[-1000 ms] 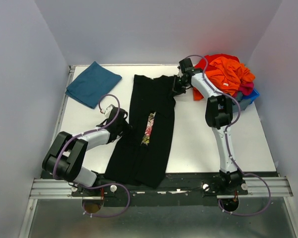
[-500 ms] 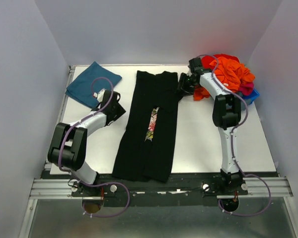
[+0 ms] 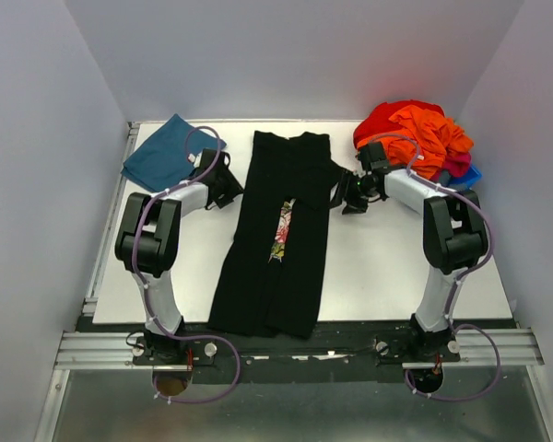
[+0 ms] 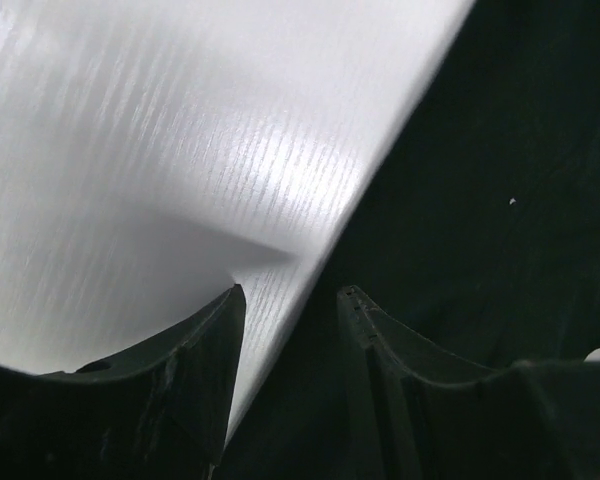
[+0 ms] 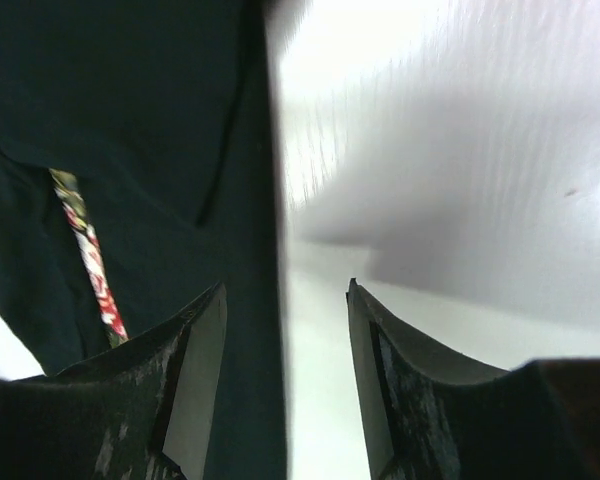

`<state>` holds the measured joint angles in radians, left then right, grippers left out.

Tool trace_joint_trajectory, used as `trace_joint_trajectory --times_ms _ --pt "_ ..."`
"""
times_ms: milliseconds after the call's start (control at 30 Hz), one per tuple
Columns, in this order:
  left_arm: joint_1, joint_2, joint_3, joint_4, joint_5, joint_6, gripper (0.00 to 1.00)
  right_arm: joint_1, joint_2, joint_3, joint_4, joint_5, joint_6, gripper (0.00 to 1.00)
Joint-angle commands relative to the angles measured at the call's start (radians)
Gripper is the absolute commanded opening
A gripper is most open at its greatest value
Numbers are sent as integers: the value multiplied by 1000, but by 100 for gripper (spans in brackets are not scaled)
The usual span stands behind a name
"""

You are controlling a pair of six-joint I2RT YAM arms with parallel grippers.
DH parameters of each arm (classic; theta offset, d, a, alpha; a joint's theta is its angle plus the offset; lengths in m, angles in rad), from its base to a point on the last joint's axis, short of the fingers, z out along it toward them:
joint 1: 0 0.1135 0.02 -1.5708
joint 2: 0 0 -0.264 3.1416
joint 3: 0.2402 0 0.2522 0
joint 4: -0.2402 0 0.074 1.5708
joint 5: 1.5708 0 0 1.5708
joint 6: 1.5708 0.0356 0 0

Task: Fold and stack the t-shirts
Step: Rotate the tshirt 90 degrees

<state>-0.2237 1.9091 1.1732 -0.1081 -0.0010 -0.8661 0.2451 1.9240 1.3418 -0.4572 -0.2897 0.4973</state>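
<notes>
Black t-shirt (image 3: 281, 230) lies folded into a long strip between my spread, empty left gripper (image 4: 290, 298) and right gripper (image 5: 285, 292); cross-folds and stacking with the teal shirt (image 3: 166, 153) seem yet undone.

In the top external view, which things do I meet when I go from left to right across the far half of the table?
teal-blue shirt → left gripper → black t-shirt → right gripper → pile of red and orange clothes
</notes>
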Motion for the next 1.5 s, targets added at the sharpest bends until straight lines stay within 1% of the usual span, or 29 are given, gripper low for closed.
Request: trace_joint_trajectory --times_ms 0,167,267,333,433,467,533,600,667,700,733,867,1000,1033,1067,1100,1133,1200,1233,1333,1400,1467 --pt "1 59 48 -25 78 27 57 40 26 -58 77 -46 32 58" --pt "1 114 95 -25 122 30 57 56 61 -61 97 -65 44 53" --pt "1 155 131 -44 144 27 56 63 89 -40 89 -68 44 47" --pt "1 185 160 -57 151 22 52 65 107 -17 72 -59 44 39" --pt "4 238 221 -97 150 15 42 65 135 22 29 -16 47 20" --pt "7 255 236 -105 160 9 39 63 142 39 13 7 50 15" --pt "9 283 262 -107 174 -4 35 63 164 71 -12 26 44 7" --pt "11 301 272 -94 176 -22 31 60 187 105 -34 29 37 1" --pt "14 314 281 -90 170 -34 15 54 208 140 -49 37 34 1" --pt "17 315 283 -91 156 -46 5 46 220 157 -60 44 34 1" --pt "23 312 281 -94 139 -59 0 36 228 171 -63 46 30 1" --pt "50 292 260 -56 98 -103 0 -10 273 259 -78 30 15 1" --pt "52 294 263 -10 73 -129 0 -30 331 368 -133 17 1 1" --pt "52 304 273 -4 82 -129 0 -30 340 385 -142 5 -2 1" --pt "52 317 298 -13 91 -123 0 -30 343 393 -149 -12 -5 5" --pt "52 329 327 -31 101 -110 2 -30 339 387 -147 -23 -5 15" --pt "52 334 347 -51 101 -88 9 -30 322 361 -135 -28 -3 25" --pt "52 295 326 -36 91 -51 28 -30 268 286 -88 -31 -5 39" --pt "52 263 292 0 85 -31 38 -30 233 240 -68 -31 -6 43" --pt "52 145 180 39 47 8 52 -23 140 107 -35 -31 -14 45" --pt "50 73 126 15 29 24 56 -9 52 3 -15 -11 -20 46" --pt "44 -8 47 5 26 30 58 14 -35 -112 -2 4 -25 46"
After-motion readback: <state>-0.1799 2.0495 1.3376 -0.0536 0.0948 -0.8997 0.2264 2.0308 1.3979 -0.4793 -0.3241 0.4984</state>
